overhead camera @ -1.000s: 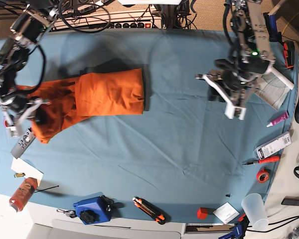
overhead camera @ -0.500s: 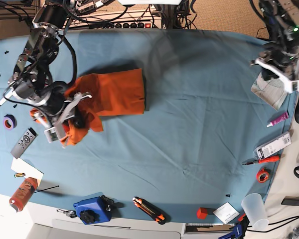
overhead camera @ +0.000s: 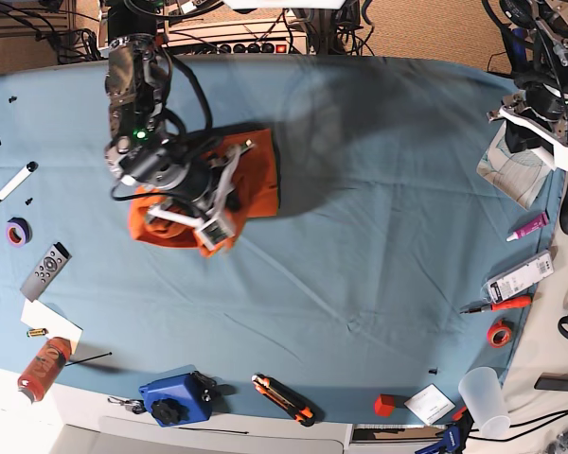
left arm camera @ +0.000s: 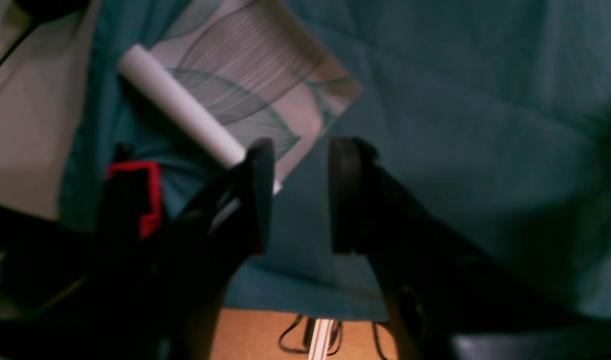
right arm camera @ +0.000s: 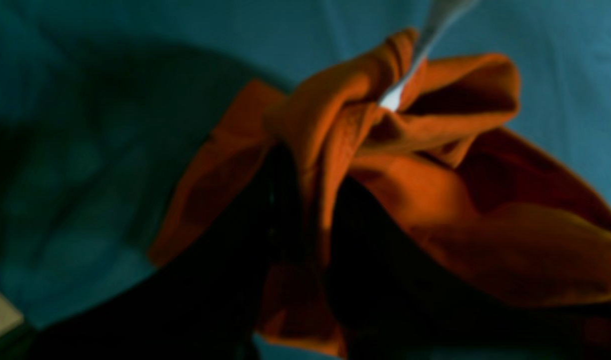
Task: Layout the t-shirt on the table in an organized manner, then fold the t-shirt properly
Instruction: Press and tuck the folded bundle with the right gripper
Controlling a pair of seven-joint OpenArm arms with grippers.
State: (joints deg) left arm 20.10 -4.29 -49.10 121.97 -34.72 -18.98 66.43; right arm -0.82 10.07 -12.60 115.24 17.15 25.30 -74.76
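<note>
**Orange shirt bunched in right grip**

Right gripper (right arm camera: 315,200) pinches the t-shirt (right arm camera: 435,210), crumpled and folded over itself, above the table (overhead camera: 379,236). Base and left wrist views show left gripper (overhead camera: 540,118) far off, jaws parted, holding nothing.

The t-shirt (overhead camera: 251,175) is soft orange cloth, matt, with many folds and creases. The table (overhead camera: 379,255) is covered by a dull blue-teal cloth, also matt, with light wrinkles. The right gripper (overhead camera: 201,200) looks like black and white plastic, and its jaws are dark and matt. The sheet (left arm camera: 265,95) with a leaf print looks like smooth paper.
</note>
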